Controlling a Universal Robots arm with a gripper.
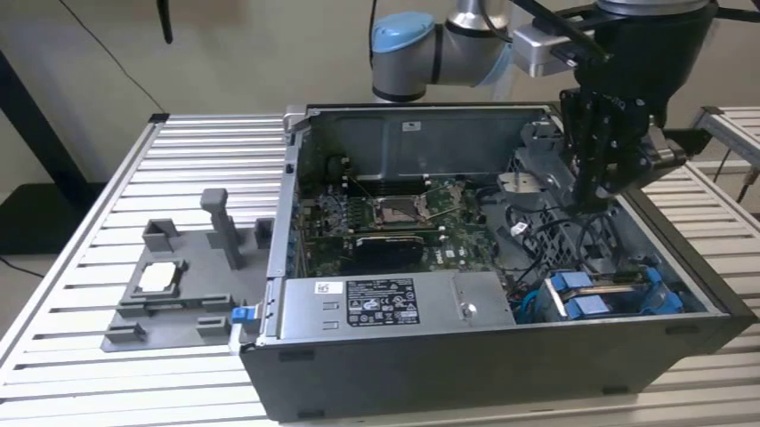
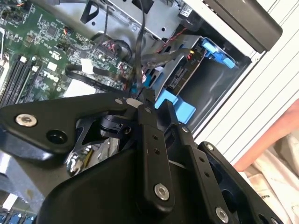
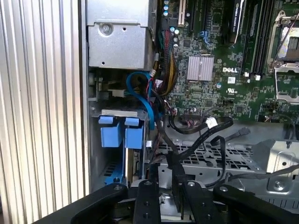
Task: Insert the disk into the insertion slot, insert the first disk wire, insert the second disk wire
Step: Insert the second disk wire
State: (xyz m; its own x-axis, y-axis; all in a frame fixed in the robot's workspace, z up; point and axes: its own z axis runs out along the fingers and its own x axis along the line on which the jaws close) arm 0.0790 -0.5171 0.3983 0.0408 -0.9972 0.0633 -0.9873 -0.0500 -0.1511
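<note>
Wire step, by my reading: disk (image 1: 600, 294) sits in the insertion slot (image 2: 216, 93), blue tabs (image 3: 119, 135) showing. Your tool (image 2: 145, 96) looks part open around a black wire (image 2: 139, 46) near it. Seating that wire calls for a square, gentle approach to the disk.

An open dark grey metal computer case (image 1: 475, 378) lies on a slatted aluminium table (image 1: 190, 142). The arm's black gripper (image 1: 590, 203) reaches down into the case's right part, among black cables (image 1: 558, 245), between the green motherboard (image 1: 392, 213) and blue plastic drive carriers (image 1: 588, 294). A silver labelled power-supply box (image 1: 380, 298) sits at the near wall.
</note>
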